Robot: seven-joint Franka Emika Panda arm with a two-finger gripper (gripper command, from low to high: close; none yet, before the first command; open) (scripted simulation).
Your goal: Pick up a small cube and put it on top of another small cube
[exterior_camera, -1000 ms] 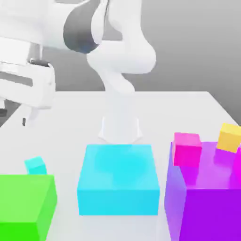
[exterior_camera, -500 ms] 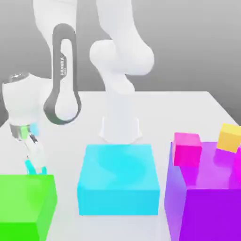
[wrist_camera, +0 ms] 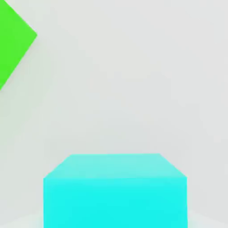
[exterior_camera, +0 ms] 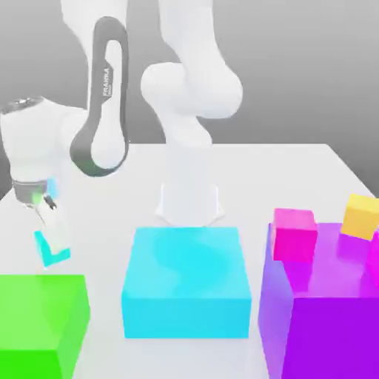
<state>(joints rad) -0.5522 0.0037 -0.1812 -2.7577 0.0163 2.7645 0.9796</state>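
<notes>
Now, in the exterior view, my claw [exterior_camera: 55, 240] is narrowed around the small cyan cube [exterior_camera: 55, 256], holding it tilted near the exterior view's left. A strip of pale table [exterior_camera: 259, 178] shows between the cube and the far edge of the green block [exterior_camera: 37, 311]. More bare tabletop lies between my grip and the wide cyan block [exterior_camera: 185, 259], and behind that block towards the table's far edge. At the exterior view's right, the pink cube [exterior_camera: 294, 235] and yellow cube [exterior_camera: 361, 217] sit on the purple block [exterior_camera: 333, 333]. Half a second ago my cube was lower in this view, its bottom hidden behind the green block's edge; I have raised it clear of that edge. In the hand view, the held cube's face is close, with open pale surface beyond it and one green corner well apart.
</notes>
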